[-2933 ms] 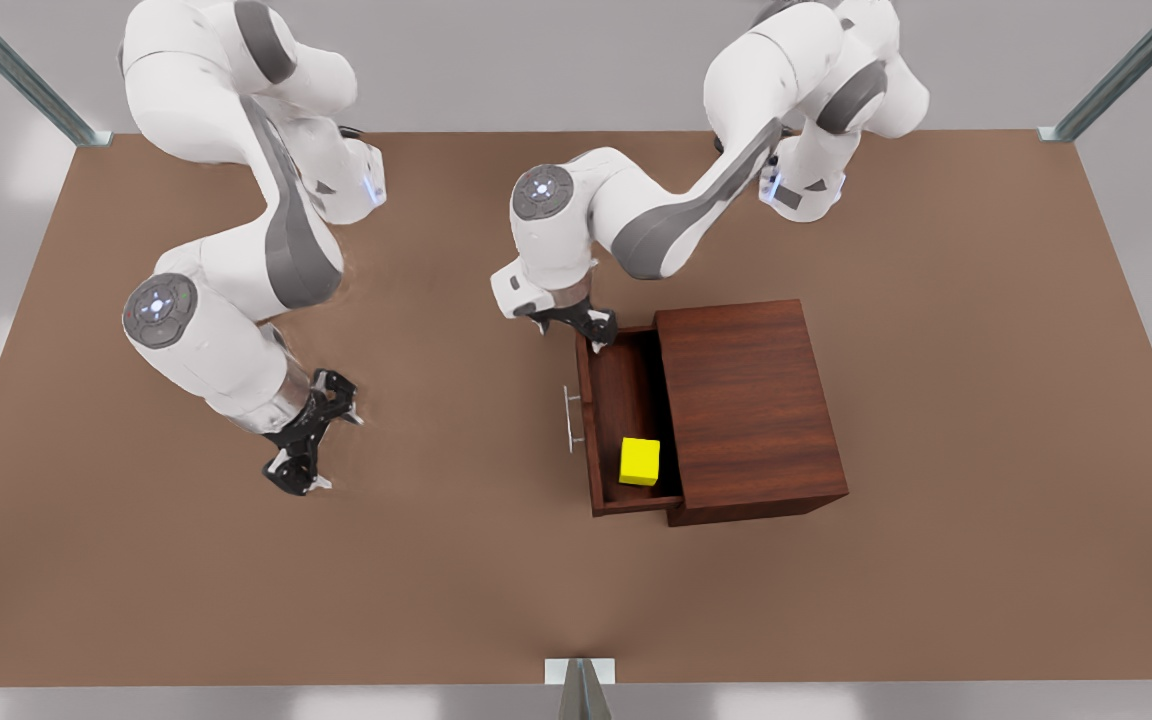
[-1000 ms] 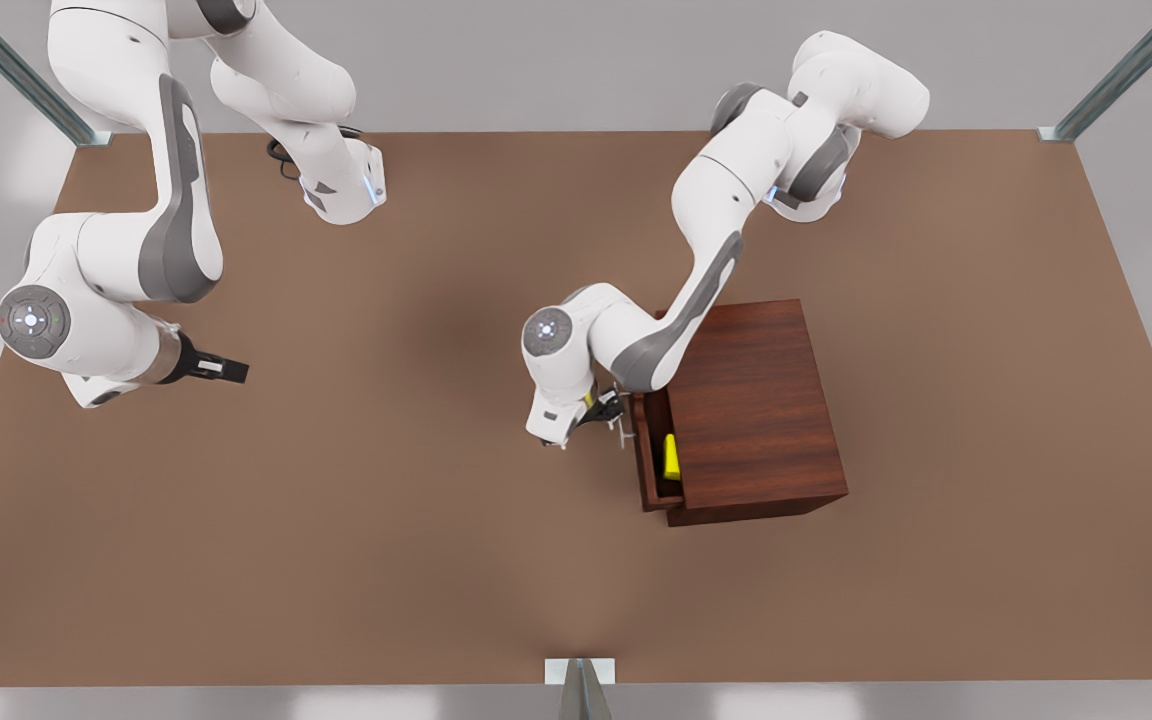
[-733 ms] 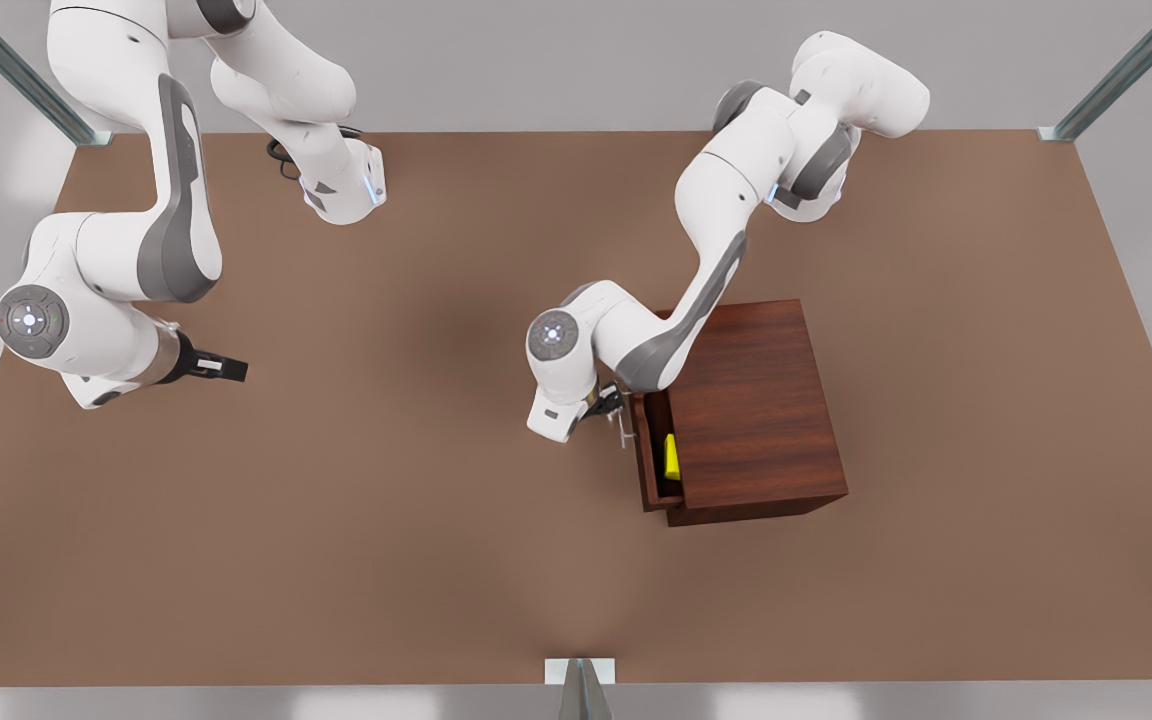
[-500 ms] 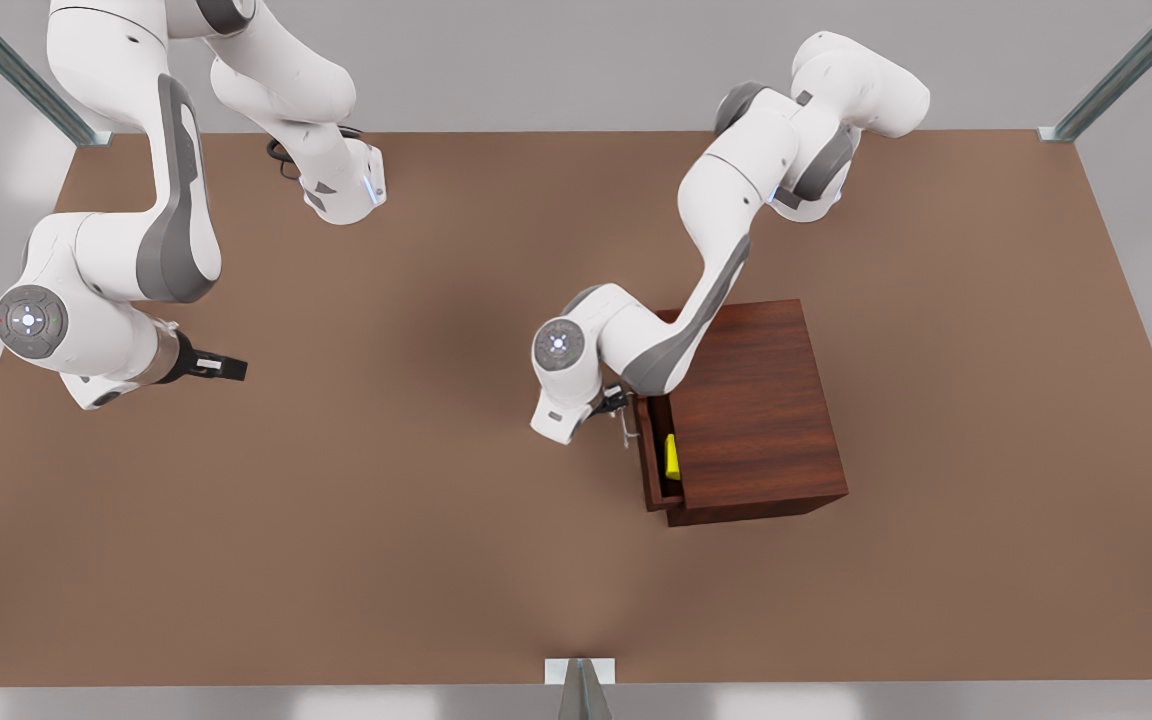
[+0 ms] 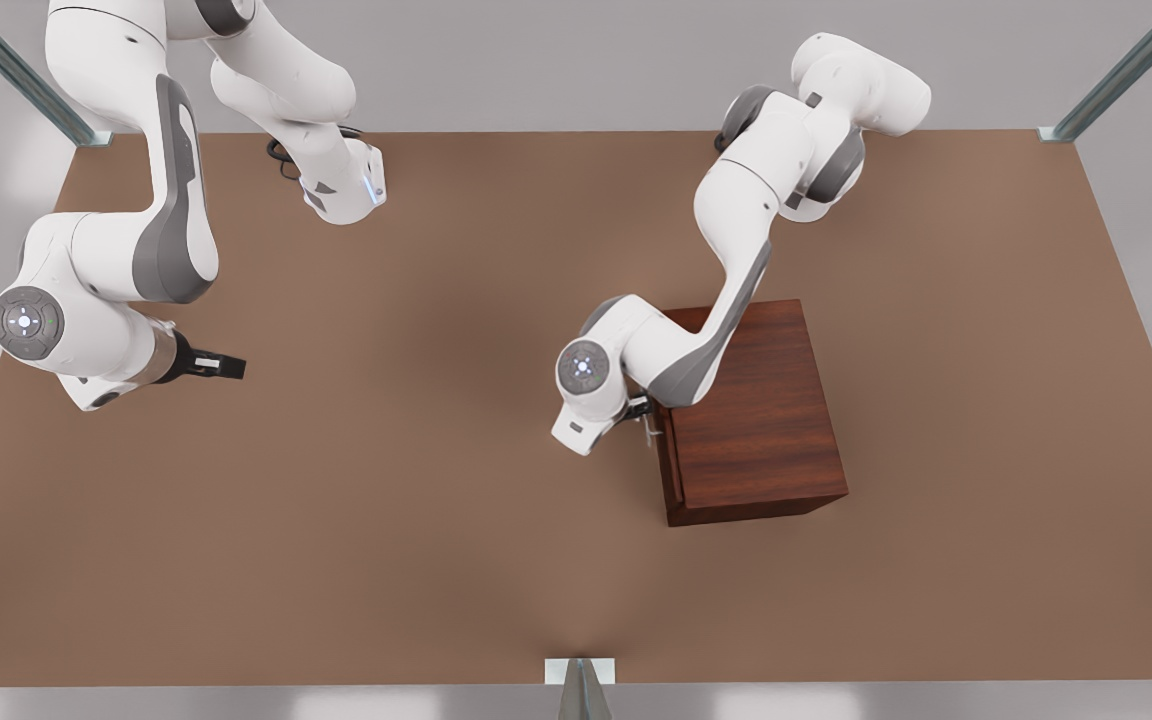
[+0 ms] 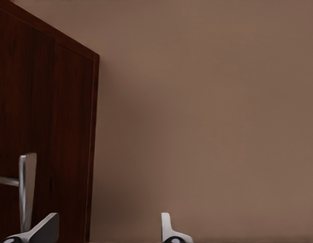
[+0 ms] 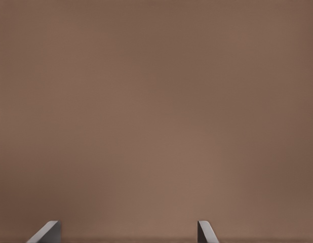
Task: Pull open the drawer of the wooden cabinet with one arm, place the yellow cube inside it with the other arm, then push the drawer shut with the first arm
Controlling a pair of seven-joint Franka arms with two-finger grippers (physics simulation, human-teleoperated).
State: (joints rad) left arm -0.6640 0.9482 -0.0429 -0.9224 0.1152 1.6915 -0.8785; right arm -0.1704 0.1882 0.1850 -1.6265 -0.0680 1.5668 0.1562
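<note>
Taking the wooden cabinet point(image 5: 751, 410) as the landmark, the nearest part of the scene is the bare brown tabletop point(image 5: 436, 560) in front of it. No brand, label or writing can be read on anything.

The cabinet stands right of centre in the front view. Its drawer point(image 5: 669, 462) sits flush or very nearly flush with the cabinet's face, on the side turned toward the front view's left. The yellow cube is hidden; I judge it is inside the closed drawer.

The left gripper point(image 5: 639, 407) is pressed up at that face, right by the thin silver bar handle point(image 6: 26, 190). In the left wrist view its two fingertips point(image 6: 42, 230) stand well apart, gripping nothing, with one tip just beside the handle and the other out over the table. That pose suits pushing: the drawer front needs only a shove, not a grip, and the arm is bent low across the cabinet's top corner to drive straight along the drawer's travel.

Well away from the cabinet, toward the front view's left edge, the right gripper point(image 5: 216, 367) waits over the table. Its jaws are spread wide and empty in the right wrist view, kept clear of the push.

Judged from this, the closing step is at or near its end.
</note>
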